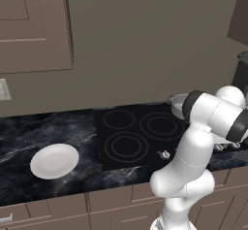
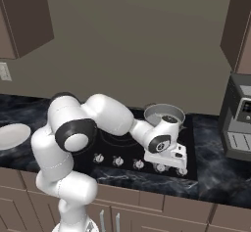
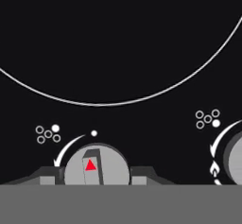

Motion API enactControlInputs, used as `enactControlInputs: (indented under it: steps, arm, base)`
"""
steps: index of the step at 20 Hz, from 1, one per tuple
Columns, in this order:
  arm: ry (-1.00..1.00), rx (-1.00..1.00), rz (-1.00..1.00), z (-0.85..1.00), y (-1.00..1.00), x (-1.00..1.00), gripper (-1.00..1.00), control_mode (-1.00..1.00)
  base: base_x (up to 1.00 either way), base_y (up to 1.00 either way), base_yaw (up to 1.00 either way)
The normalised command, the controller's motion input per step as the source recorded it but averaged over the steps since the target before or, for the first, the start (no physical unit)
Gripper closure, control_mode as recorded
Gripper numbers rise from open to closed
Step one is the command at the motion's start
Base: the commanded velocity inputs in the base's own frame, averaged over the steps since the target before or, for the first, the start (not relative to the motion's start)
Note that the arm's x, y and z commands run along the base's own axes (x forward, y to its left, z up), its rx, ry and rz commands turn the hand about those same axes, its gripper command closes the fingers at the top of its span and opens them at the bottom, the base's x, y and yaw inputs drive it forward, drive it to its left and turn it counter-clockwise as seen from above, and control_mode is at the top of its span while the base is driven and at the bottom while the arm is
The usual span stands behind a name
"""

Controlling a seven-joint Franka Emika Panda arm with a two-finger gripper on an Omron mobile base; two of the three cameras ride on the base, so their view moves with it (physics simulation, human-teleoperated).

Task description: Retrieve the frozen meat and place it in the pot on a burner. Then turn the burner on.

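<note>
The grey pot (image 2: pixel 164 114) stands on the back right burner of the black cooktop (image 2: pixel 122 148), and in the left base view the arm partly hides the pot (image 1: pixel 178 105). No fish shows in the frames. My gripper (image 2: pixel 172 164) is down at the cooktop's front edge, over the right end of the knob row. In the hand view my gripper (image 3: pixel 97 178) has a dark fingertip touching each side of a round grey burner knob (image 3: pixel 97 165) that bears a red triangle.
More knobs (image 2: pixel 117 161) line the cooktop front, and a second knob (image 3: pixel 235 157) lies just to the right in the hand view. A round white plate (image 1: pixel 54 160) rests on the dark marble counter (image 1: pixel 29 132) to the left. A coffee machine (image 2: pixel 240 123) stands at the right.
</note>
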Motion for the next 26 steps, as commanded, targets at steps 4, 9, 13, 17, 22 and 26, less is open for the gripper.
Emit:
enactControlInputs:
  steps: [4,9,13,17,22,26]
  arm:
    - [0.00,-0.02,0.05,-0.21,0.02,-0.13,1.00,-1.00]
    - [0.00,-0.01,0.09,-0.24,0.00,-0.06,1.00,-1.00]
    - [0.02,0.00,0.30,-0.46,0.00,-0.15,1.00,-1.00]
    - [0.00,0.00,0.39,-0.44,0.00,-0.25,1.00,-1.00]
    - [0.00,0.00,0.42,-0.41,0.01,-0.27,1.00,-1.00]
    - [0.00,0.04,0.40,-0.41,0.00,-0.17,1.00,-1.00]
  base:
    - [0.00,0.00,0.00]
    - [0.00,0.00,0.00]
    - [0.00,0.00,0.00]
    - [0.00,0.00,0.00]
    - [0.00,0.00,0.00]
    - [0.00,0.00,0.00]
